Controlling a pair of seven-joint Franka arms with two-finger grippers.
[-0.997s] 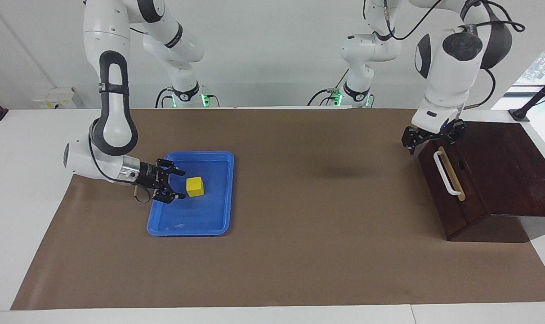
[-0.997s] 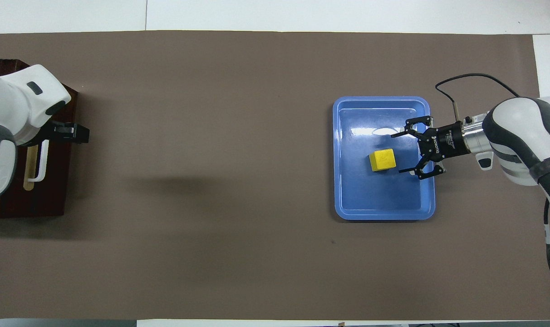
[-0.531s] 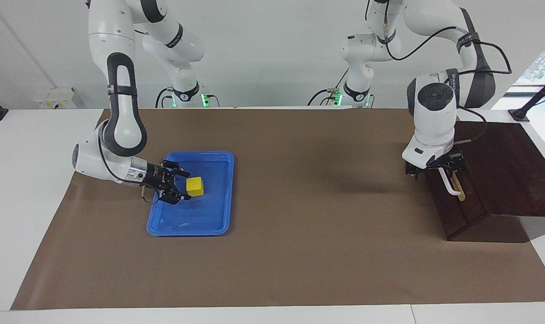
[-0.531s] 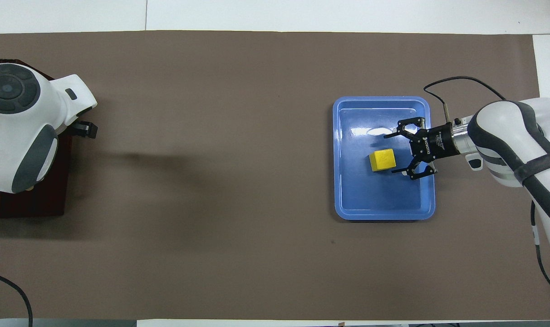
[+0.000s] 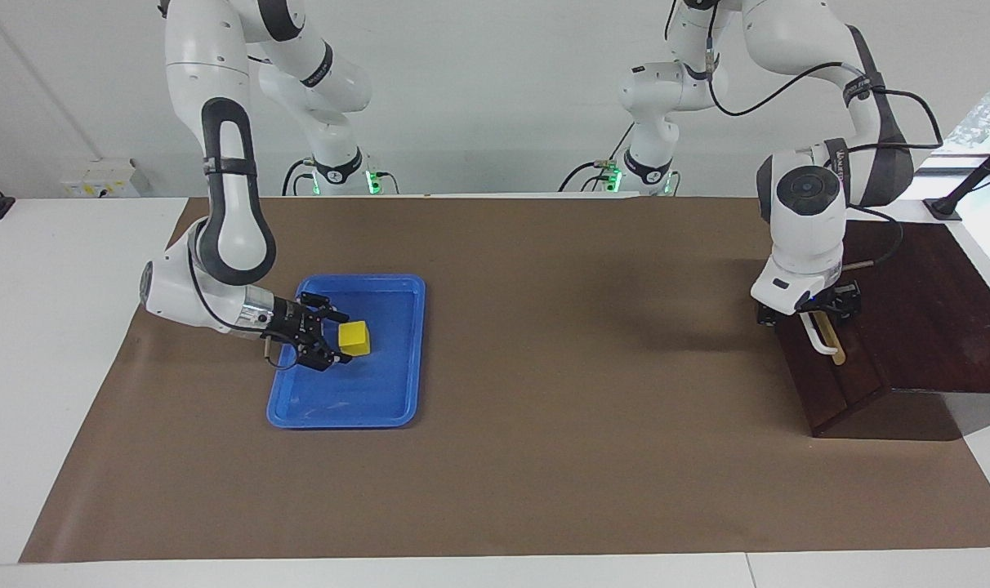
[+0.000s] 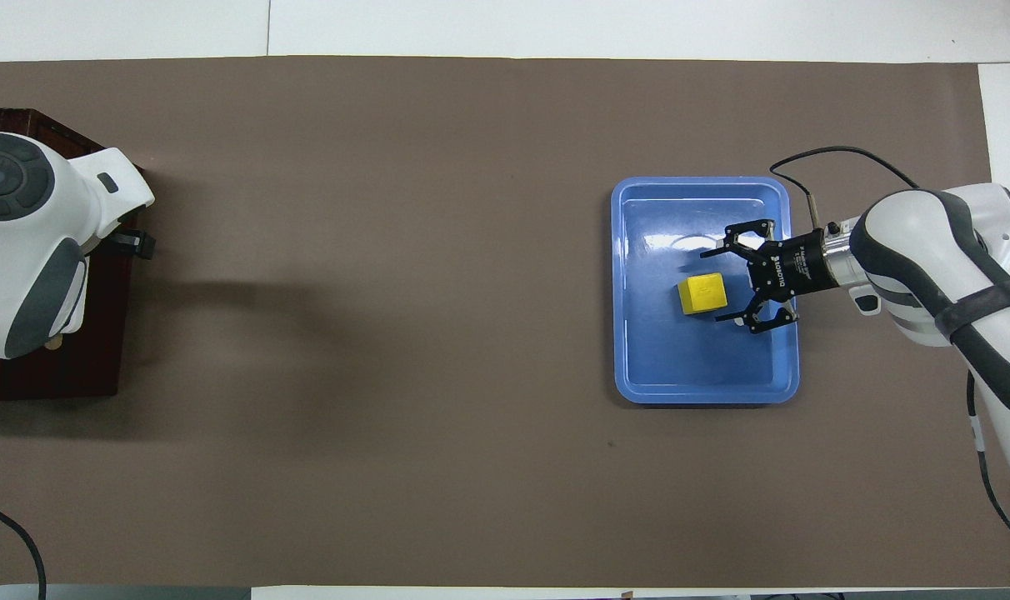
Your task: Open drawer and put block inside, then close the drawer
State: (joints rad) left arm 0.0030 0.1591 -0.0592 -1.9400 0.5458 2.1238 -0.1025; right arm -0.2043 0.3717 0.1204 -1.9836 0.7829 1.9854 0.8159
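The yellow block (image 5: 354, 338) (image 6: 702, 293) lies in the blue tray (image 5: 397, 367) (image 6: 647, 367) toward the right arm's end of the table. My right gripper (image 5: 340, 339) (image 6: 715, 283) is low in the tray and open, its fingertips flanking the block's near edge without closing on it. The drawer (image 5: 830, 384) is shut in the dark wood cabinet (image 5: 928, 310) (image 6: 88, 358) at the left arm's end. My left gripper (image 5: 812, 314) is down at the upper end of the white handle (image 5: 823, 341), open around it. In the overhead view the left wrist hides the handle.
A brown mat (image 5: 560, 425) covers the table between tray and cabinet. White table edges (image 5: 46, 327) border it. A black cable (image 6: 838, 154) loops from the right wrist over the mat beside the tray.
The left gripper came down from above the cabinet's corner onto the handle. The right gripper slid further into the tray until its fingers reached the block's sides. The block has not moved.
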